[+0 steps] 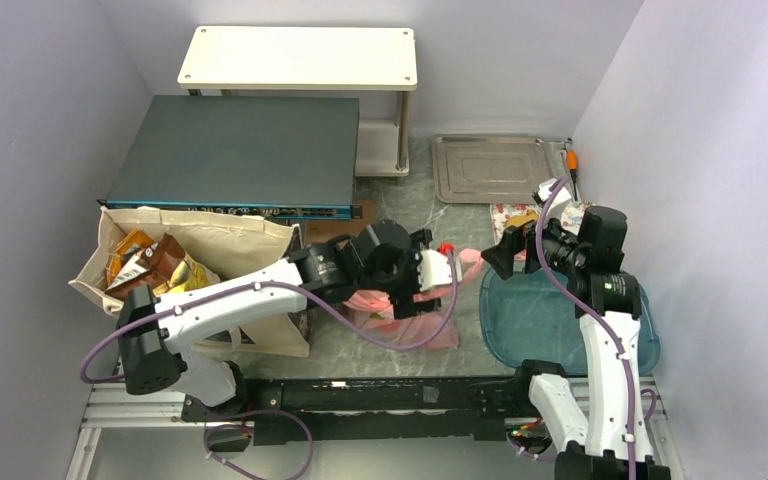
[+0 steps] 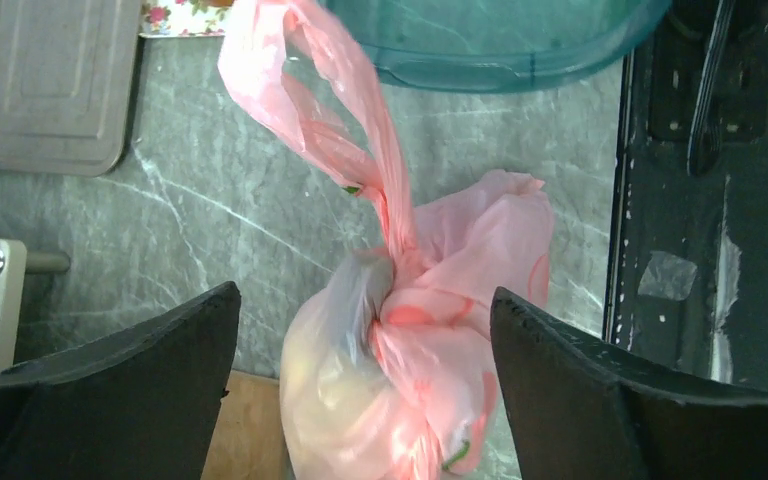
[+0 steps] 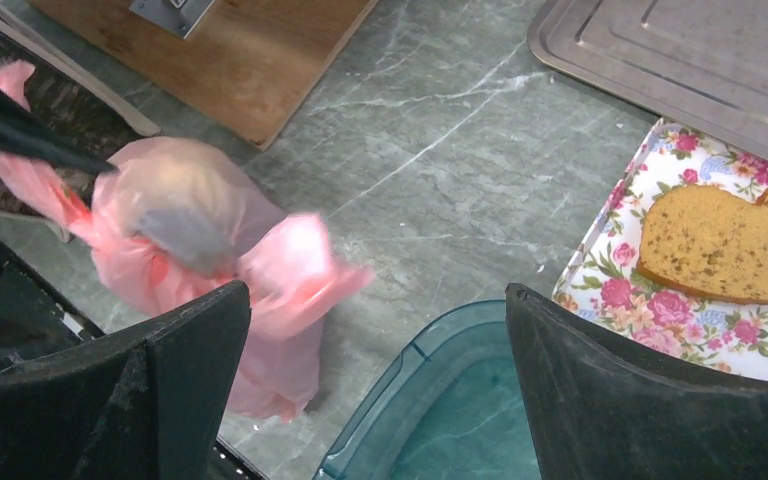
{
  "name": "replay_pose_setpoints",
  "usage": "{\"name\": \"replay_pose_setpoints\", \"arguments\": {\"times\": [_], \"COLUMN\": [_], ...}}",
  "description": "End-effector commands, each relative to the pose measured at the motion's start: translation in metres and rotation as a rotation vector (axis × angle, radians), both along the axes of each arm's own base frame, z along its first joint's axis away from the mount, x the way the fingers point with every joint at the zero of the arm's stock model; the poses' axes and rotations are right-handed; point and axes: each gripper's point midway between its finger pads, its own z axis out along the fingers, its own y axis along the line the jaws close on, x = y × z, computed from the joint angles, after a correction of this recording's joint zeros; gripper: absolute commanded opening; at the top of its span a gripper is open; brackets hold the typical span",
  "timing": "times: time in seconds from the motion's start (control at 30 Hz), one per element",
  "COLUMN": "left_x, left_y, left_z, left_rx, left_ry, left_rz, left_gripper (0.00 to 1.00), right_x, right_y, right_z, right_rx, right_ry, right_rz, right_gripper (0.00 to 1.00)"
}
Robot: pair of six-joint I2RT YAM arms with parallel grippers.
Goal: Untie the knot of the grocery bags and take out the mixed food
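Note:
The thin pink plastic bag (image 1: 415,322) sits on the marble table in the middle. Its knot (image 2: 397,268) is tied, and one twisted handle end (image 2: 290,85) stretches away from it. A pale shape and a bit of green show through the plastic. My left gripper (image 2: 365,300) is open over the bag, one jaw on each side, not touching; it also shows in the top view (image 1: 405,298). My right gripper (image 3: 377,295) is open and empty, right of the bag (image 3: 200,225), above the teal tray's edge. The beige tote (image 1: 250,255) stands at the left with chip bags (image 1: 145,262) inside.
A teal plastic tray (image 1: 520,320) lies right of the bag. A floral tray (image 3: 660,310) holds a bread slice (image 3: 720,240). A metal tray (image 1: 490,168) lies at the back. A wooden board (image 3: 230,50), a dark flat box (image 1: 235,150) and a white shelf (image 1: 300,55) stand behind.

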Motion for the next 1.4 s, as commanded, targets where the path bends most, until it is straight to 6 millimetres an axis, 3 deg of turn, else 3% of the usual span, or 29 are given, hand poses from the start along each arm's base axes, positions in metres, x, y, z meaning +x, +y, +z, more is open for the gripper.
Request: {"name": "replay_pose_setpoints", "arguments": {"times": [0.0,0.2,0.3,0.43,0.57,0.7,0.83,1.03,1.2,1.37], "left_x": [0.002,-0.031,-0.038,-0.049,-0.064,-0.073,-0.080,-0.088,-0.099,-0.094], "left_y": [0.001,0.039,0.063,0.094,0.116,0.126,0.122,0.093,0.094,0.090], "left_z": [0.061,0.105,0.120,0.128,0.127,0.098,0.055,0.047,0.032,0.020], "left_rx": [-0.096,-0.083,-0.067,-0.036,-0.030,0.042,0.074,-0.029,-0.068,-0.036], "left_ry": [0.048,-0.042,-0.112,-0.211,-0.243,-0.307,-0.327,-0.264,-0.333,-0.390], "left_rz": [-0.062,-0.260,-0.280,-0.328,-0.370,-0.447,-0.483,-0.461,-0.487,-0.483], "left_gripper": [0.99,0.99,0.99,0.99,0.99,0.99,0.99,0.91,0.91,0.90], "right_x": [0.002,-0.010,-0.021,-0.035,-0.036,-0.016,-0.014,-0.009,0.009,0.006], "right_y": [0.003,0.008,0.008,0.015,0.018,0.016,0.041,0.077,0.114,0.156], "right_z": [0.016,0.021,0.024,0.019,0.012,0.000,-0.021,-0.030,-0.017,-0.022], "right_rx": [-0.016,-0.042,-0.078,-0.075,-0.087,-0.156,-0.233,-0.358,-0.309,-0.251], "right_ry": [-0.047,-0.045,-0.048,-0.032,0.007,0.074,0.119,0.053,0.039,0.102], "right_rz": [0.042,0.111,0.149,0.208,0.243,0.263,0.444,0.605,0.639,0.709], "right_gripper": [1.00,1.00,1.00,1.00,1.00,1.00,1.00,1.00,1.00,0.97]}}
